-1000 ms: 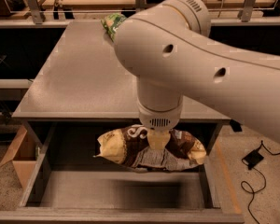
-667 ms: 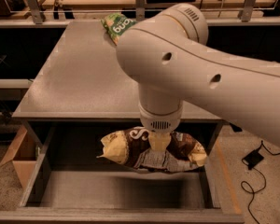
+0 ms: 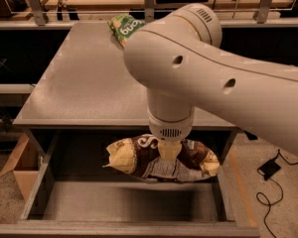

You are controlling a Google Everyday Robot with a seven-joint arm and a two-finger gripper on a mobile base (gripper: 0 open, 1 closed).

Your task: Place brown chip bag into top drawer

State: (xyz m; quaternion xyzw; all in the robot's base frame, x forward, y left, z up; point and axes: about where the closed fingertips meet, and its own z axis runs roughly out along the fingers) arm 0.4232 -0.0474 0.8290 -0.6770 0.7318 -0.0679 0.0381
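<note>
The brown chip bag is dark brown with pale-yellow ends. It is level over the open top drawer, near the drawer's back, with its shadow on the flat grey bottom. My gripper comes straight down from the big white arm and is opening at the middle of the bag's top. The fingertips are buried in the bag. The drawer is pulled out below the front edge of the grey table.
A smaller green chip bag lies at the table's far edge, partly behind the arm. A cardboard box stands on the floor left of the drawer. Black cables lie on the floor to the right.
The arm's upper part has swung a little to the right, showing more of the green bag. The brown chip bag stays at almost the same spot over the drawer.
</note>
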